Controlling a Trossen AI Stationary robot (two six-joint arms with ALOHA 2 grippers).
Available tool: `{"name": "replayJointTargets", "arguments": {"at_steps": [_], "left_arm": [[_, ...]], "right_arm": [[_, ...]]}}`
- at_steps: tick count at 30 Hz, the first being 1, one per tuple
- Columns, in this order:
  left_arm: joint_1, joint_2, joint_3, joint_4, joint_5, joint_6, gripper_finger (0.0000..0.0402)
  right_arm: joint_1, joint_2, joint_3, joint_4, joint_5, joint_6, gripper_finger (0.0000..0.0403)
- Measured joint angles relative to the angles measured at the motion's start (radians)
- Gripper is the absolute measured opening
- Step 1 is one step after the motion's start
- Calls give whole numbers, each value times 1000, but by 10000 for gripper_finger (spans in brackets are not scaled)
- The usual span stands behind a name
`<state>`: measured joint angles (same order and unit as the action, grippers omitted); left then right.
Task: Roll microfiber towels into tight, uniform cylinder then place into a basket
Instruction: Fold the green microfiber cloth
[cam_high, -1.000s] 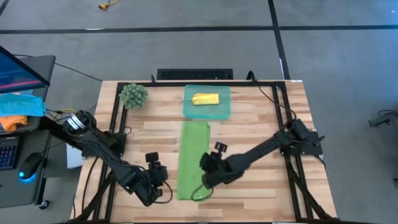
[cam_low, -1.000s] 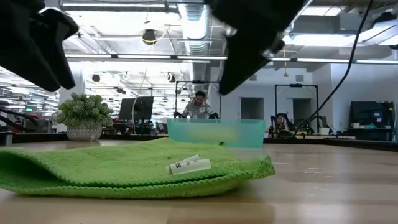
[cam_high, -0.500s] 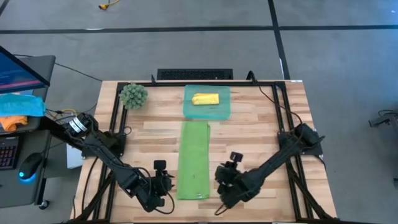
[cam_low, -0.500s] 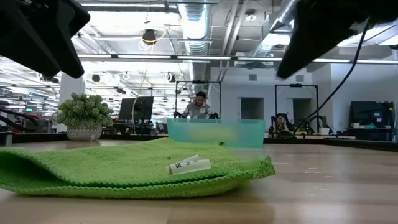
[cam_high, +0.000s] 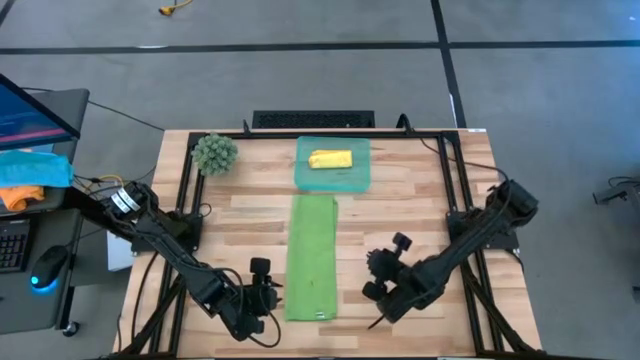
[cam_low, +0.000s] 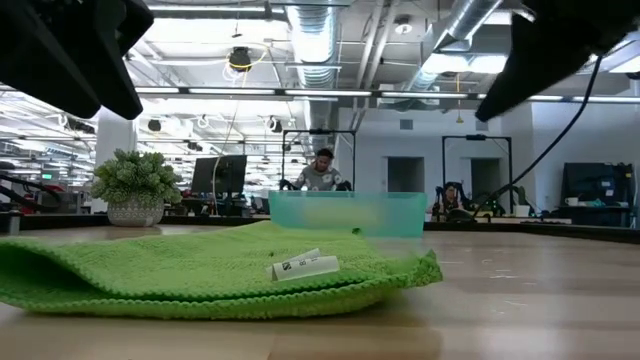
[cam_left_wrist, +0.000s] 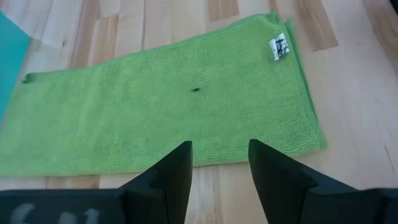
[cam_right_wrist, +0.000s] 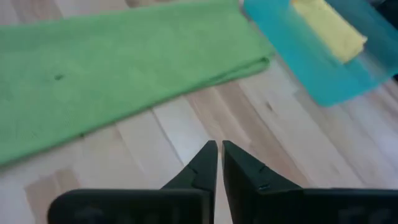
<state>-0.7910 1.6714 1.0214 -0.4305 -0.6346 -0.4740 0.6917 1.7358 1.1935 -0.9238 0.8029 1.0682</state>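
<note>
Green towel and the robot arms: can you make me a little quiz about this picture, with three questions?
1. True or false: the green towel is rolled into a cylinder.
2. Where is the yellow towel? A) in the basket B) beside the plant C) in a gripper
3. Fill in: the left gripper has its fingers ____, while the right gripper has them almost shut.

Key: 1 false, it lies flat in a long folded strip. 2 A. 3 open.
</note>
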Motion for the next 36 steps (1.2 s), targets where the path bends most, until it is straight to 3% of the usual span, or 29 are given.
{"name": "replayJointTargets", "arguments": {"at_steps": [7,12,18,26,31,36], "left_arm": [[0,0,0,24,0,26,151],[1,0,0,97,4,88,151],[1,12,0,133,34,96,151],[-14,103,0,161,92,103,151],[-20,112,0,187,105,68,151],[-20,155,0,236,153,125,151]], "right_arm": [[-7,-27,-81,235,-17,-105,45],[-3,-13,-93,492,-36,-315,45],[-6,-13,-103,747,-133,-578,46],[-39,-14,-103,798,-299,-667,77],[-59,-14,-103,809,-407,-732,124],[-59,-14,-103,847,-438,-803,179]]}}
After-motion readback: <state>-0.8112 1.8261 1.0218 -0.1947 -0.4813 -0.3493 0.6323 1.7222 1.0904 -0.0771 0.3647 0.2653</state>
